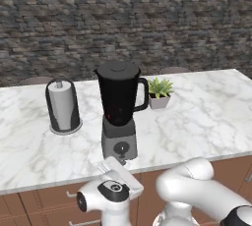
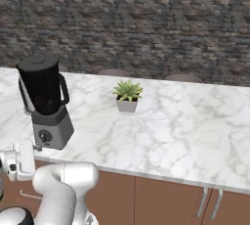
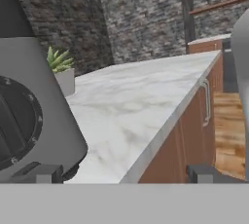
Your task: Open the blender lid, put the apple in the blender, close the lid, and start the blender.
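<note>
The blender stands near the counter's front edge, a black jar on a grey boxy base. The dark grey lid lies flat on the jar's top. A dark-red patch low inside the jar looks like the apple. My gripper sits low, right in front of the base's round dial. In the hand view its fingertips stand far apart, open and holding nothing. The left tip is just below the base's corner. From the right base view the blender is at far left, with the gripper before it.
A white paper-towel roll in a dark holder stands left of the blender. A small potted plant sits to its right. The marble counter stretches right, with brown cabinet fronts and handles below its edge.
</note>
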